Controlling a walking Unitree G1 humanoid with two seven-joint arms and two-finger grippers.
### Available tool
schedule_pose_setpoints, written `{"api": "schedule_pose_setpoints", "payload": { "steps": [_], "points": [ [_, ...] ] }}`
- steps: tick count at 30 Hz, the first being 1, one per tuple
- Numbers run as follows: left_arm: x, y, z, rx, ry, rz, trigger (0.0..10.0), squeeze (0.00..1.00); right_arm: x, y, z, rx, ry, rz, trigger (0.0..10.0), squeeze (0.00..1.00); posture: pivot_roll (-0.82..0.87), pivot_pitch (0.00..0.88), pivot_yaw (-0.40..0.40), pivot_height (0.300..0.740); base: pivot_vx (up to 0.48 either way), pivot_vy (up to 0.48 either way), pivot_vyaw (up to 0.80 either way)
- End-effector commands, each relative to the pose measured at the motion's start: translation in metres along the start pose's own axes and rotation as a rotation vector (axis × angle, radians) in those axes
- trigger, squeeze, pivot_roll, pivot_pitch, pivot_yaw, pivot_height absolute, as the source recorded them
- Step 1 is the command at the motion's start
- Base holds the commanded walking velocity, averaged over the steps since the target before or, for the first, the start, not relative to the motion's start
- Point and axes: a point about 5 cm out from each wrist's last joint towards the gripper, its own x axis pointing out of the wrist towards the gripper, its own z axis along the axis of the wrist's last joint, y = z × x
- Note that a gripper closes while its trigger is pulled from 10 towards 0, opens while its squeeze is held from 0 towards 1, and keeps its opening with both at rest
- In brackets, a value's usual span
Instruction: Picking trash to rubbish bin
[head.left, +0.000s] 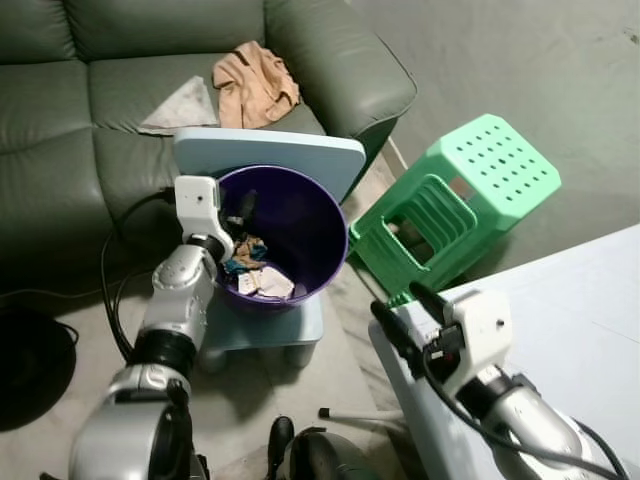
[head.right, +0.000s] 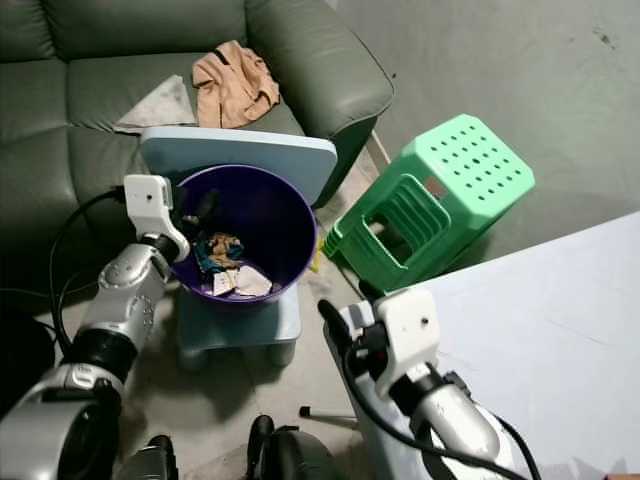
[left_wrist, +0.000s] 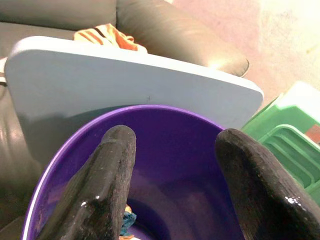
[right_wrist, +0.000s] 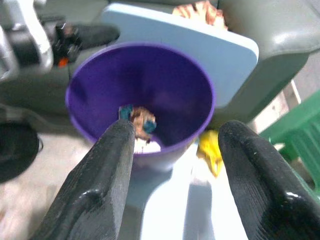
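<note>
A round purple plastic rubbish bin (head.left: 300, 225) is being carried on a small pale blue plastic chair (head.left: 268, 160), its rim resting just before the chair's upright back. Crumpled trash of paper and wrappers (head.left: 255, 272), brown, blue and white, is lying at the bottom of the bin. The chair is standing on the floor directly in front of a grey-green leather sofa (head.left: 90, 90), on whose seat a tan crumpled cloth (head.left: 256, 85) and a flat grey piece of cloth (head.left: 185, 105) are lying side by side.

The left gripper (left_wrist: 172, 170) is being held at the bin's near left rim, its black fingers (head.left: 245, 208) reaching over the rim into the bin's mouth. In the left wrist view its jaws are shown spread apart, with nothing between them but the purple inner wall.

The right gripper (right_wrist: 175, 165) is being held lower and nearer the robot, well apart from the bin, beside the edge of a white table (head.left: 570, 310) on the robot's right. Its jaws are likewise spread and empty, and in the right wrist view they are pointing toward the bin, whose trash is seen between them. A small yellow object (right_wrist: 209, 147) is lying on the floor just beside the chair's base, on the side toward a green perforated plastic stool (head.left: 460, 205), which is standing upright near the sofa's arm.
</note>
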Motion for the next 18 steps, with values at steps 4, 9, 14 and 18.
{"api": "schedule_pose_setpoints", "payload": {
  "steps": [4,9,14,18],
  "points": [
    [-0.007,-0.01,0.003,-0.015,-0.024,0.026,10.0,0.0,0.006,-0.011,-0.007,0.008,-0.011,-0.054,10.0,0.0,-0.04,0.174,-0.192,0.74,0.0,0.0,0.0],
    [-0.02,-0.012,0.008,-0.042,-0.041,0.074,10.0,0.0,0.019,-0.019,-0.009,-0.004,-0.056,-0.086,10.0,0.0,0.0,0.109,-0.178,0.74,0.0,0.0,0.0],
    [-0.032,-0.012,0.013,-0.018,-0.07,0.097,10.0,0.0,0.029,-0.027,-0.012,-0.009,-0.076,-0.115,10.0,0.0,0.02,0.061,-0.174,0.74,0.0,0.0,0.0],
    [-0.047,-0.008,0.015,-0.005,-0.082,0.127,10.0,0.0,0.041,-0.04,-0.017,-0.056,-0.07,-0.169,10.0,0.0,0.05,0.0,-0.172,0.74,0.0,0.0,0.0]
  ]
}}
